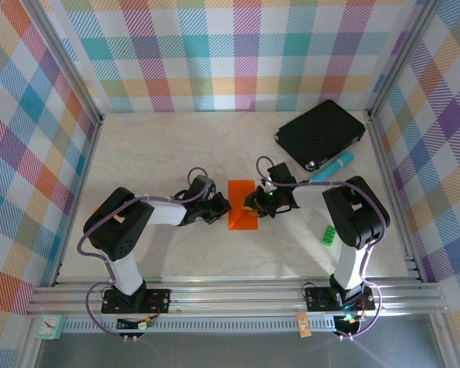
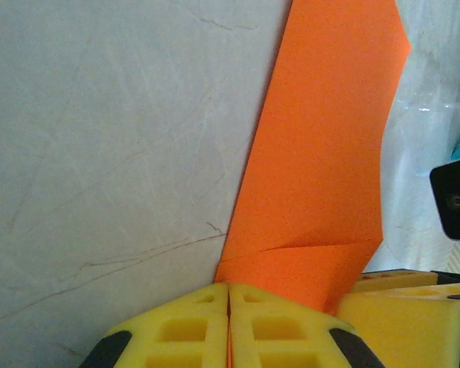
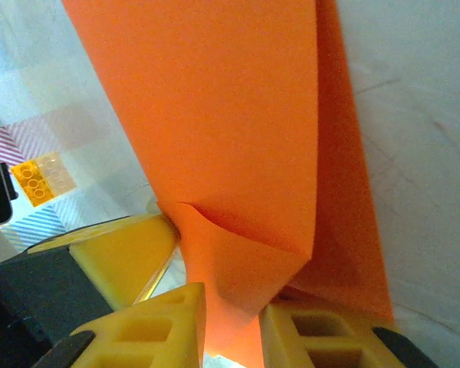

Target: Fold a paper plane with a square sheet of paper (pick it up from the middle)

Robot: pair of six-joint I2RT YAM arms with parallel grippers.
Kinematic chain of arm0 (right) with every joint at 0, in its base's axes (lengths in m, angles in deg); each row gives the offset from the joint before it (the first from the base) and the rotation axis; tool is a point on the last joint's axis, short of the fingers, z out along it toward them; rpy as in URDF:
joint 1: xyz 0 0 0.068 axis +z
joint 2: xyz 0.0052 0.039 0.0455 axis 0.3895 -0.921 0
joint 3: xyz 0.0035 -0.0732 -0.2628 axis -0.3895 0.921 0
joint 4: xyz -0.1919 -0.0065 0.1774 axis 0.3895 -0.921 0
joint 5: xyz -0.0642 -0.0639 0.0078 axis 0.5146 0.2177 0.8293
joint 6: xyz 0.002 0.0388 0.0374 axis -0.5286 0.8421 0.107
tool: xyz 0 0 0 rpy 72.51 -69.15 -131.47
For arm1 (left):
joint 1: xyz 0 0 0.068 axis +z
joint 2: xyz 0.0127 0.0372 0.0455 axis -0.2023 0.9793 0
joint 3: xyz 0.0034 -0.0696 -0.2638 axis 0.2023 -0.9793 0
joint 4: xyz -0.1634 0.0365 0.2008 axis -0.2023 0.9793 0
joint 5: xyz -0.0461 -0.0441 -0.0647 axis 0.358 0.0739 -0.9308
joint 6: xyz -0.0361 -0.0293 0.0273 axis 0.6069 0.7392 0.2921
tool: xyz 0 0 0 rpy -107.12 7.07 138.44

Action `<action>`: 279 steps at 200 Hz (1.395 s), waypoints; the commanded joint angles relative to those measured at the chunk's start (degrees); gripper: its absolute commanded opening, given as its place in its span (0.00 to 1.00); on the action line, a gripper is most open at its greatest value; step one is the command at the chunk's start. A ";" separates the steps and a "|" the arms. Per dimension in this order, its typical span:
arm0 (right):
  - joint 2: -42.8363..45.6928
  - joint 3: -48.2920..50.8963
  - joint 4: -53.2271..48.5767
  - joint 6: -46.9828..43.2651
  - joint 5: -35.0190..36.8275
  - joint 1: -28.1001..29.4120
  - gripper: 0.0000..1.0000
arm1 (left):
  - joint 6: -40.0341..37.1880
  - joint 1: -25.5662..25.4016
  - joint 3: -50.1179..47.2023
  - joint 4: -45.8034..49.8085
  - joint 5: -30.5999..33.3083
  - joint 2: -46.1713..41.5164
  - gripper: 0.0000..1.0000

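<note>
Currently I see the left gripper [image 2: 228, 290] pinched shut on the orange sheet [image 2: 322, 153] at its fingertips; the right gripper [image 3: 231, 307] is closing on a folded flap between its fingers.

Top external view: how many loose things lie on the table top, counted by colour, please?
Orange: 1, folded paper sheet
Black: 1, rectangular pad
Light blue: 1, tube beside the pad
Green: 1, small block
Yellow: 1, block partly hidden under the left arm
Total: 5
</note>
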 commanded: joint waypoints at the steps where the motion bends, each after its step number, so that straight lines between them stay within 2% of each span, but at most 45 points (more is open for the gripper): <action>1: -0.66 1.23 3.18 1.58 -1.50 0.41 0.26 | 0.37 0.40 -0.99 0.87 0.51 0.20 0.09; 60: 0.22 1.98 3.85 1.81 0.64 0.49 0.17 | 0.21 1.27 -1.56 2.18 1.62 -4.13 0.10; 109: 2.86 2.10 3.99 -1.02 2.80 0.44 0.08 | 0.55 4.25 -5.72 4.43 4.67 -12.50 0.24; 139: 4.95 1.72 4.76 -2.85 2.99 0.45 0.07 | 1.13 6.72 -9.42 4.69 5.13 -18.89 0.30; 163: 7.79 1.34 6.42 -4.60 2.01 0.40 0.07 | 1.56 7.93 -11.69 4.32 4.16 -24.28 0.40; 198: 12.87 0.81 10.51 -6.27 -1.51 0.44 0.06 | 2.11 8.05 -12.98 0.87 -0.04 -30.63 0.67; 224: 14.04 -1.25 12.13 -5.70 -6.41 0.66 0.06 | 2.41 7.44 -13.07 -3.39 -3.31 -31.70 0.80; 259: 13.08 -3.21 15.86 -2.17 -11.78 1.60 0.07 | 2.76 4.91 -12.80 -10.70 -6.21 -29.66 0.91; 279: 13.20 -3.54 17.18 -0.80 -13.12 1.93 0.07 | 4.95 4.36 -13.35 -16.48 -7.76 -27.35 0.93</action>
